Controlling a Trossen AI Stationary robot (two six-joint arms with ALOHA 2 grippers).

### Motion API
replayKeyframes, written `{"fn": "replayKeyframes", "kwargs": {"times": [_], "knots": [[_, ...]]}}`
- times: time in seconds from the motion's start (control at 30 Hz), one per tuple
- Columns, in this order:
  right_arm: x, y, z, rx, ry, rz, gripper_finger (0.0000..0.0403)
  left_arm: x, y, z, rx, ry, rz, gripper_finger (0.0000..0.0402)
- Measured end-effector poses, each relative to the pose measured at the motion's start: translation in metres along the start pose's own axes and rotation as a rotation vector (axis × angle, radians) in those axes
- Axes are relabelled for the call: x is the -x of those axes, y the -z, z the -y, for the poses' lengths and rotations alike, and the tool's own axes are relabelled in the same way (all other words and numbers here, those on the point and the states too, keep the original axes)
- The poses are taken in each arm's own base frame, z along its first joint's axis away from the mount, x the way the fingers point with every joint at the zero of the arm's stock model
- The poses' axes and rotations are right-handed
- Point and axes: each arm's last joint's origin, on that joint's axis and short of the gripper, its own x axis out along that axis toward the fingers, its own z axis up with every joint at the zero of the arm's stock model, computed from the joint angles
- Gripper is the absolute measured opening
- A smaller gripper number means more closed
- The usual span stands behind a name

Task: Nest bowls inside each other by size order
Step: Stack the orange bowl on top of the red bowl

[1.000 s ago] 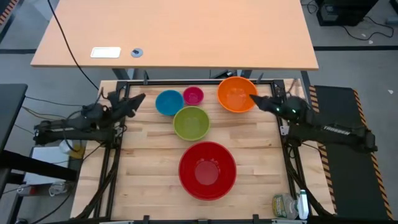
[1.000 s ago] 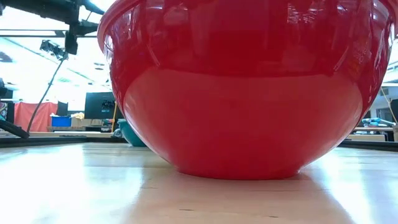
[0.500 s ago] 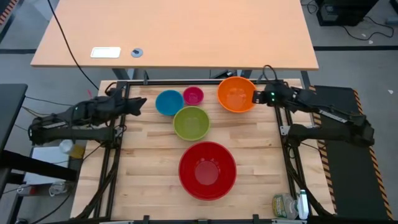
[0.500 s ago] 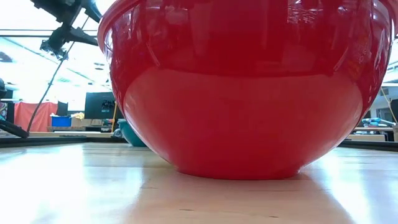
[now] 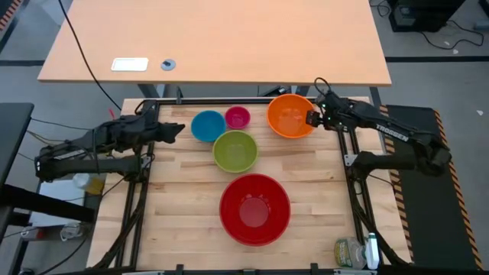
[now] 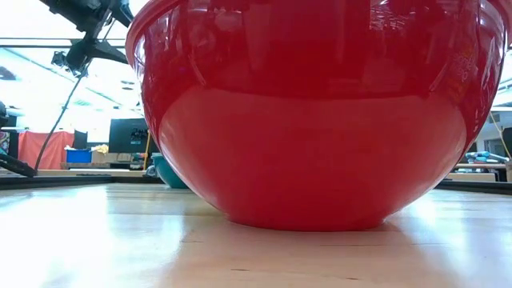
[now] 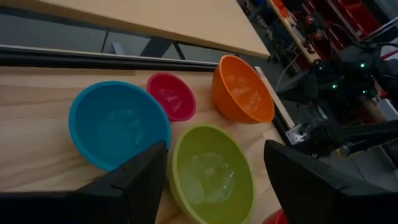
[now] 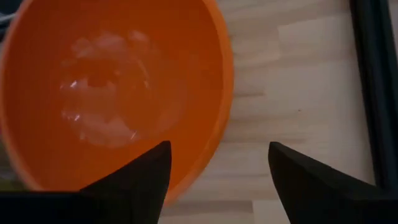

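Five bowls stand upright on their bases on the wooden table. The red bowl [image 5: 254,208] is nearest and fills the low view [image 6: 312,112]. Behind it are the lime green bowl [image 5: 234,150], the blue bowl [image 5: 208,126], the pink bowl [image 5: 238,118] and the orange bowl [image 5: 290,115]. My left gripper [image 5: 177,130] is open just left of the blue bowl [image 7: 118,124] and touches nothing. My right gripper [image 5: 312,118] is open over the orange bowl's right rim [image 8: 217,124]. One of its fingers is above the bowl's inside and the other above the table outside.
A black frame rail [image 5: 229,100] runs along the table's far edge, close behind the bowls. Beyond it stands a light desk [image 5: 214,38]. A bottle [image 5: 350,253] lies off the near right corner. Bare wood [image 5: 179,198] lies left of the red bowl.
My left gripper has come down a little and opened wider, still left of the blue bowl. My right arm has swung toward the far edge, while its gripper stays at the orange bowl's right rim. No bowl has moved.
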Motion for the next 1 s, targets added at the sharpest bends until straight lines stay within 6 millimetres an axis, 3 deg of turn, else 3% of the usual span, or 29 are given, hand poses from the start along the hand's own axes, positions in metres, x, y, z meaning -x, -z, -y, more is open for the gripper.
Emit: {"fn": "replayKeyframes", "kwargs": {"times": [0.3,0.6,0.9,1.0], "knots": [[-0.036,-0.012,-0.011,-0.013,0.035,-0.051,0.021,-0.015,0.002,0.001,-0.01,-0.054,-0.039,0.027],[-0.067,-0.011,-0.02,0.026,0.08,-0.123,0.0134,-0.018,0.003,0.002,-0.001,-0.043,-0.074,0.027],[-0.072,-0.005,-0.028,0.055,0.082,-0.112,0.0025,-0.018,0.004,0.003,0.018,-0.02,-0.104,0.027],[-0.068,-0.003,-0.029,0.076,0.063,-0.108,0.0014,-0.018,0.005,0.003,0.02,-0.002,-0.131,0.027]]}}
